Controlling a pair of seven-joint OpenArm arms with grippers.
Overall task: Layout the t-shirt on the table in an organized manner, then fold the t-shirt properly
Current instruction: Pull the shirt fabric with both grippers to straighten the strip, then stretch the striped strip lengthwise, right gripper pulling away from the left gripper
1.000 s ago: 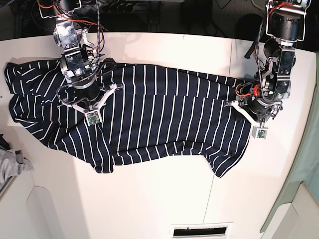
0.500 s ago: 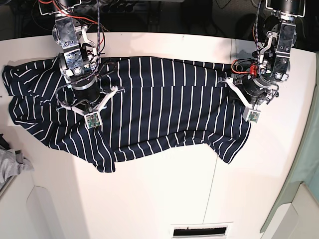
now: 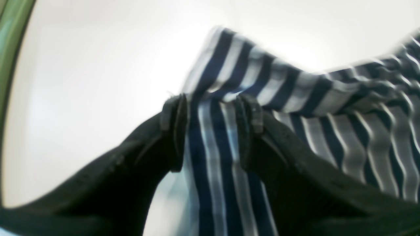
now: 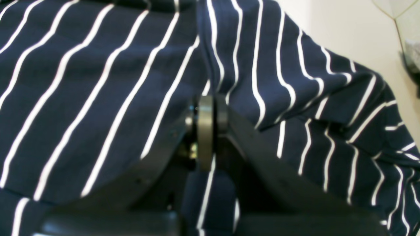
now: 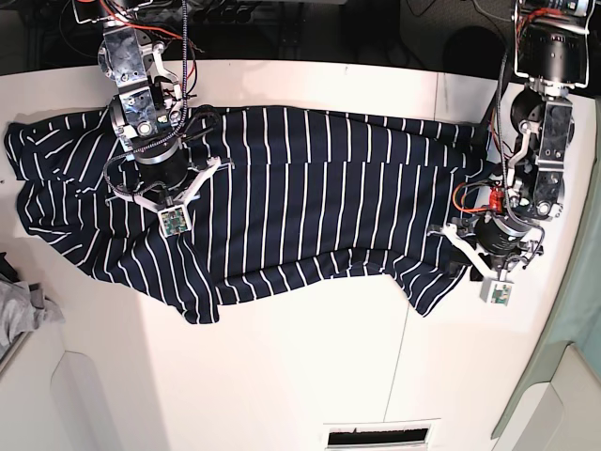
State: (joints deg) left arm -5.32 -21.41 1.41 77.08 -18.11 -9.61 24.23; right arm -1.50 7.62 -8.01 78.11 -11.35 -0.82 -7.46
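The dark navy fabric t-shirt with thin white stripes (image 5: 282,207) lies spread lengthwise across the far half of the broad white worktop (image 5: 300,376), one end close to its left edge, the other reaching toward the right edge, its near hem still wavy and uneven. It sits so, I judge, because it is still being spread out — the layout step, not yet the fold. The right hand (image 4: 206,131) rests over the cloth in its left part, its fingers pressed together and pinching a ridge of the fabric. The left hand (image 3: 211,131), near the right edge, has its fingers (image 3: 174,131) parted, with nothing between them, the striped cloth lying below. Counted: one shirt, two hands, one worktop — and one small plain grey cloth (image 5: 19,315) at the left edge, apart from the shirt.
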